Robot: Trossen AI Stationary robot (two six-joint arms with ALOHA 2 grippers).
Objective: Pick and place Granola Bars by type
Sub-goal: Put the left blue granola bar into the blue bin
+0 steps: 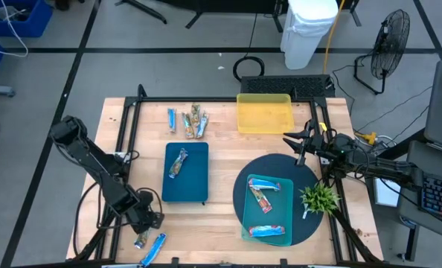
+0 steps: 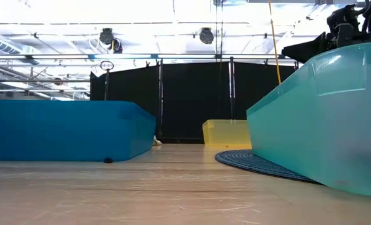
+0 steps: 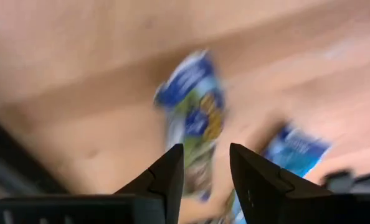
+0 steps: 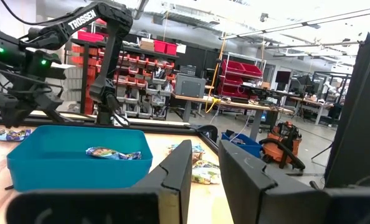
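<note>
Down at the near desk (image 1: 221, 223) edge: left gripper (image 1: 148, 221) low over two loose granola bars (image 1: 152, 248), fingers (image 3: 166, 177) parted, one blue-and-green bar (image 3: 194, 118) lying between the tips, pinch not confirmed. A second blue bar (image 3: 294, 152) just beside it.

Right of that, a teal tray (image 1: 268, 211) on a dark round mat (image 1: 310, 223): one blue bar and one mottled bar (image 1: 261, 197) near its far end, one bright blue bar (image 1: 267, 231) near its near end. Small green plant (image 1: 319, 198) at the mat's right rim.

Mid-desk, a dark blue tray (image 1: 197, 173) with a single bar (image 1: 178, 164) inside.

Farther back, a cluster of unsorted bars (image 1: 190, 120) on bare wood, and an empty-looking yellow bin (image 1: 265, 113) to their right.

Right gripper (image 1: 301, 143) lifted above the mat's far edge, fingers (image 4: 172, 177) a narrow gap apart, pinching nothing.

Open wood between the two trays; black frame rails (image 1: 128, 141) along the sides and far edge.
</note>
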